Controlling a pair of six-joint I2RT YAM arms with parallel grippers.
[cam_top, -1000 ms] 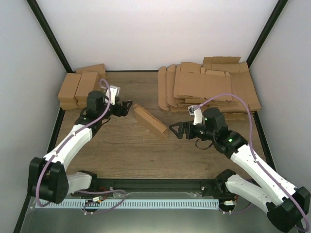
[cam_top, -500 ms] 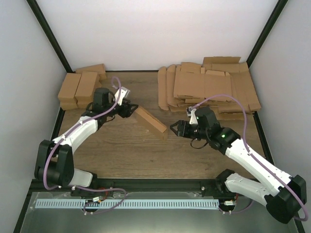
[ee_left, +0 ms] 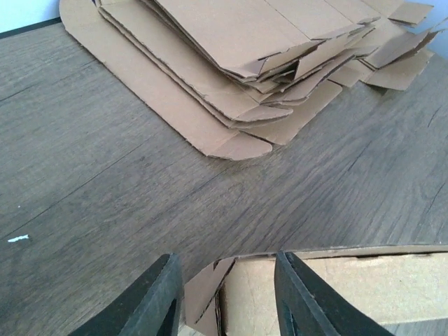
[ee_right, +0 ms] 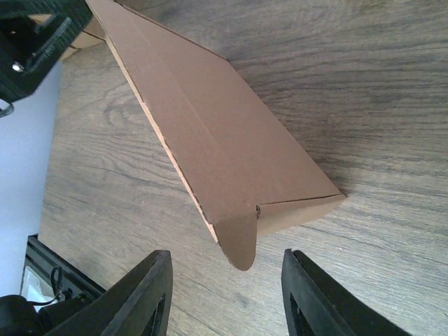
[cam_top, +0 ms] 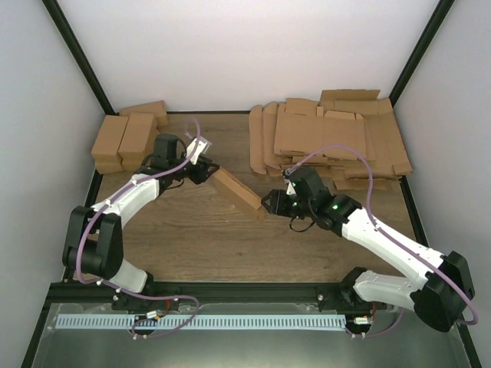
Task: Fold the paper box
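Looking down on a wood-grain bench (cam_top: 192, 238), two white-and-black robot arms reach in from the near edge. Between them lies a plain brown cardboard paper box (cam_top: 236, 192), folded into a long, shallow shape and set diagonally on the bench. The left end effector (cam_top: 205, 170) is at the box's far-left end and the right end effector (cam_top: 268, 202) is at its near-right end, so the box spans the gap from one to the other.

In the left wrist view, the left end effector (ee_left: 227, 297) shows two dark fingers (ee_left: 164, 297) standing apart. The open end of the paper box (ee_left: 350, 283), with a loose end flap, sits in the gap between them. Whether these fingers press on the cardboard or only frame it cannot be told.

In the right wrist view, the right end effector (ee_right: 227, 294) is released. Its dark fingers (ee_right: 147, 294) stand well apart, and a rounded tab at the box's (ee_right: 210, 133) end corner points toward the gap just ahead of them, touching neither. This side of the box is closed, with a crease running along its length.

Beyond the right end effector, by the back wall, lies a heap of flat brown cardboard blanks (cam_top: 330, 138). The left wrist view shows the same heap (ee_left: 231, 49) ahead of the left fingers, across bare wood. Behind the left end effector, in the far-left corner, sits a group of finished brown cardboard boxes (cam_top: 126, 138).
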